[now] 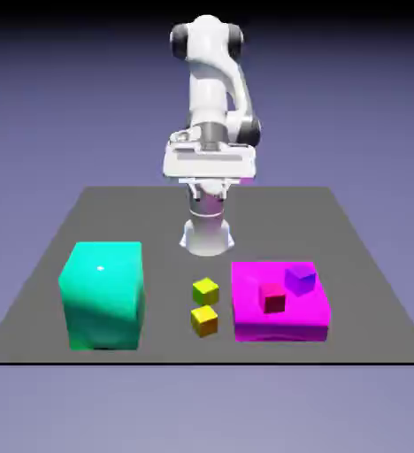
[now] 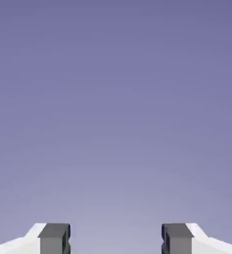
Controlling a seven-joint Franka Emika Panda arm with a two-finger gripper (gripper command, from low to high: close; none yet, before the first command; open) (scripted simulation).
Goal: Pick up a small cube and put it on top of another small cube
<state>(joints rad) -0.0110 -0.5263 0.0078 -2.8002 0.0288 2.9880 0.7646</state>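
1. In the hand view, the bottom edge cuts off the finger parts of the tool (image 2: 116,239); the plain blue-violet backdrop (image 2: 116,109) fills the rest.
2. In the exterior view, the hand hides part of the arm (image 1: 208,80) behind it, and the finger tips are too small there to read in detail. A small magenta patch by the hand's right end is hard to make out.
3. The tool is spread wide, its two grey tips well apart with only backdrop between them. It hangs high above the far part of the surface (image 1: 140,221), well apart from the cubes.
4. Four small cubes show, and which two the task means I cannot tell. By the exterior view's left and right, the yellow-green cube (image 1: 206,291) rests on the surface near the middle, with the orange-yellow cube (image 1: 204,321) just beside it on the near side.
5. Right of these lies a flat magenta block (image 1: 277,330). The red cube (image 1: 272,299) is on its top, with the purple cube (image 1: 301,280) farther right and farther back, tilted.
6. A large teal block (image 1: 104,296) stands at the left.
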